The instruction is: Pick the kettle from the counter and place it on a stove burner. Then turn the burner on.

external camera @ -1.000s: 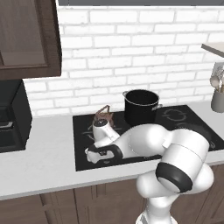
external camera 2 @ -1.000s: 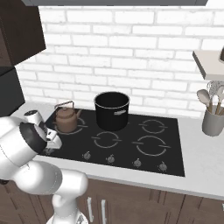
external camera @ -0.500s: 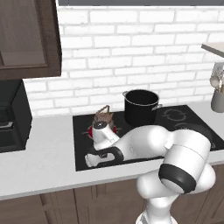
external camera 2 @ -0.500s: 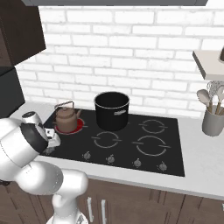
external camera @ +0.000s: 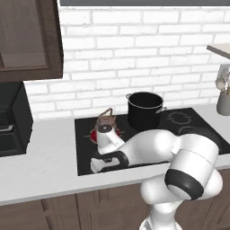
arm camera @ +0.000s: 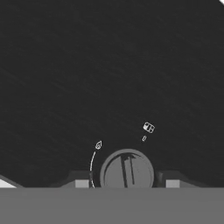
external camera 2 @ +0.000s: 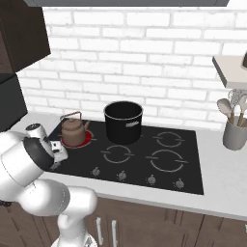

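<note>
White brick backs the pale counter (external camera: 45, 161), where the black glass stove (external camera 2: 193, 169) carries the copper kettle (external camera 2: 73, 131) on its back-left burner (external camera 2: 86, 141), glowing red, beside a black pot (external camera 2: 123, 121). Seen from the hand, the gripper (arm camera: 127, 183) has its fingertips (arm camera: 81, 183) spread either side of a grey knob (arm camera: 127, 171), flanking it closely.

The arm hides the stove's (external camera: 85, 148) front left knobs in the left base view; in the hand view the gripper's (arm camera: 127, 183) fingertips (arm camera: 81, 182) are cut off at the bottom beside one knob (arm camera: 127, 171), their spread hard to tell
</note>
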